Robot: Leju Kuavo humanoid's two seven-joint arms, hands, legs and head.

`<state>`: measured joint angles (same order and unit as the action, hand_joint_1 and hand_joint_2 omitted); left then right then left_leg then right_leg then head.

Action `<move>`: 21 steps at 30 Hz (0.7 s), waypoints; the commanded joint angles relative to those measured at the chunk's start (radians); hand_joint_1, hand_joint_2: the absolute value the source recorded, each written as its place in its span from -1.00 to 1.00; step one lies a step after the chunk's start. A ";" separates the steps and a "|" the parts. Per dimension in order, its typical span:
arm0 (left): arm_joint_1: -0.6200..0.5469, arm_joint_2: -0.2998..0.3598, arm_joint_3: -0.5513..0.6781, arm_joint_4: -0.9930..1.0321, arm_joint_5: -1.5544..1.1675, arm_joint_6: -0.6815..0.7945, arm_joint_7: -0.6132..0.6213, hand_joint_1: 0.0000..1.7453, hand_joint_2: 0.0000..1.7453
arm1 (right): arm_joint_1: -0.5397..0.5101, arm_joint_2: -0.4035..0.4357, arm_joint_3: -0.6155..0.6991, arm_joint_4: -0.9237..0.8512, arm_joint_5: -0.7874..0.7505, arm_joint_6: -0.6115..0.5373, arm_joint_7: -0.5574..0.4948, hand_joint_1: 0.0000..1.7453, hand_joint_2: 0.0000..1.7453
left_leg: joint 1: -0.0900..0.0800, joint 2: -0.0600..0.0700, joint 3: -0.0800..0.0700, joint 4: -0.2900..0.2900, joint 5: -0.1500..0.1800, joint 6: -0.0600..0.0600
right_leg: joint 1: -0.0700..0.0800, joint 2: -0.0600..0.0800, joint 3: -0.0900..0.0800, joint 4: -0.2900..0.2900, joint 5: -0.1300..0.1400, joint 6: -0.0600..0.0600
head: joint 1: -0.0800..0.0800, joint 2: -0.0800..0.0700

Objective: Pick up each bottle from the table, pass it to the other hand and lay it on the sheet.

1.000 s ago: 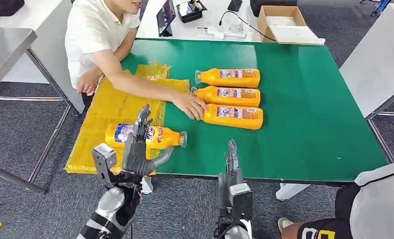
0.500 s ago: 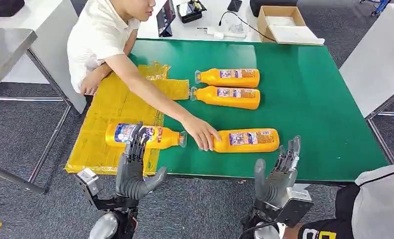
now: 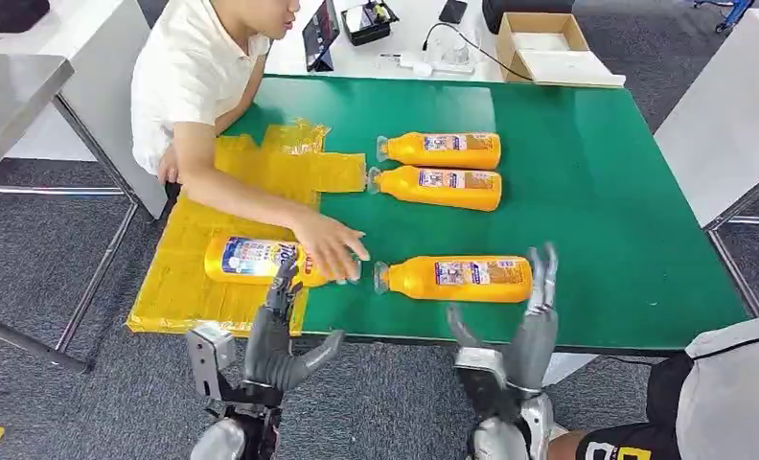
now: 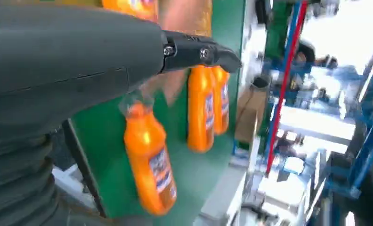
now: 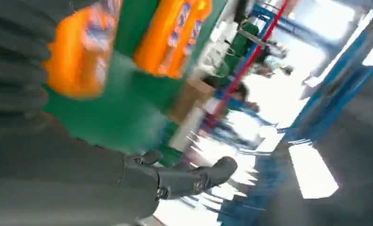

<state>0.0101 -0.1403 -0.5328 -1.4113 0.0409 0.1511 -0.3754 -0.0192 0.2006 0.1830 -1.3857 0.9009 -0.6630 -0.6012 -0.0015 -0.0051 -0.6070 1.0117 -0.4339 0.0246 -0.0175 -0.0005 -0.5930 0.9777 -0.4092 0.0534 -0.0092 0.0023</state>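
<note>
Fingers of the right hand (image 3: 515,335) spread apart, empty, raised near the base of the nearest bottle (image 3: 457,278). Left hand (image 3: 275,335) likewise spread, just before the bottle on the sheet (image 3: 251,257), where a person's hand (image 3: 330,247) rests.

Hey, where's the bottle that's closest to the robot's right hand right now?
In the head view it lies on its side on the green table near the front edge, just beyond the right hand, cap toward the person's hand.

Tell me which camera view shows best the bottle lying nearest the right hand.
The head view: the near bottle lies whole on the green table, beside the right hand. The left wrist view shows it whole but turned; the right wrist view shows a blurred part.
</note>
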 commanded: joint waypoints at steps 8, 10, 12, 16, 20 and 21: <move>-0.136 -0.017 -0.071 0.222 -0.084 0.048 -0.016 -1.00 1.00 | -0.284 -0.099 -0.131 0.567 0.356 -0.035 0.178 -1.00 1.00 | -0.001 0.001 0.003 -0.001 0.001 0.001 | -0.001 0.000 0.004 -0.001 0.002 0.001 | 0.000 0.000; -0.144 -0.021 -0.076 0.227 -0.092 0.047 -0.009 -1.00 1.00 | -0.315 -0.114 -0.104 0.630 0.343 -0.035 0.201 -1.00 1.00 | -0.001 0.001 0.006 -0.001 0.000 0.000 | 0.000 0.000 0.006 -0.002 0.000 0.000 | 0.000 0.000; -0.146 -0.022 -0.078 0.229 -0.096 0.047 -0.004 -1.00 1.00 | -0.325 -0.116 -0.092 0.659 0.329 -0.035 0.202 -1.00 1.00 | -0.001 0.001 0.002 -0.001 0.001 0.001 | -0.001 0.001 0.002 -0.002 0.002 0.001 | 0.000 0.000; -0.160 -0.028 -0.084 0.239 -0.110 0.050 0.014 -1.00 1.00 | -0.359 -0.127 -0.043 0.731 0.287 -0.034 0.228 -1.00 1.00 | -0.002 0.001 0.002 0.000 0.001 0.001 | -0.001 0.001 0.002 -0.001 0.002 0.001 | 0.000 0.000; -0.161 -0.027 -0.082 0.235 -0.115 0.051 0.019 -1.00 1.00 | -0.378 -0.136 -0.015 0.770 0.282 -0.035 0.258 -1.00 1.00 | -0.002 0.001 0.001 -0.001 0.001 0.001 | -0.002 0.000 0.002 -0.001 0.001 0.001 | 0.000 0.000; -0.161 -0.027 -0.082 0.235 -0.115 0.051 0.019 -1.00 1.00 | -0.378 -0.136 -0.015 0.770 0.282 -0.035 0.258 -1.00 1.00 | -0.002 0.001 0.003 -0.001 0.000 0.000 | -0.001 0.000 0.003 -0.001 0.001 0.000 | 0.000 0.000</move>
<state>-0.1048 -0.1808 -0.5886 -1.2421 -0.0725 0.2041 -0.3666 -0.3125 0.1060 0.0931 -0.7999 1.1936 -0.6645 -0.3585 -0.0047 -0.0051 -0.6087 1.0119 -0.4325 0.0265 -0.0206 -0.0006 -0.5941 0.9781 -0.4075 0.0561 -0.0092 0.0023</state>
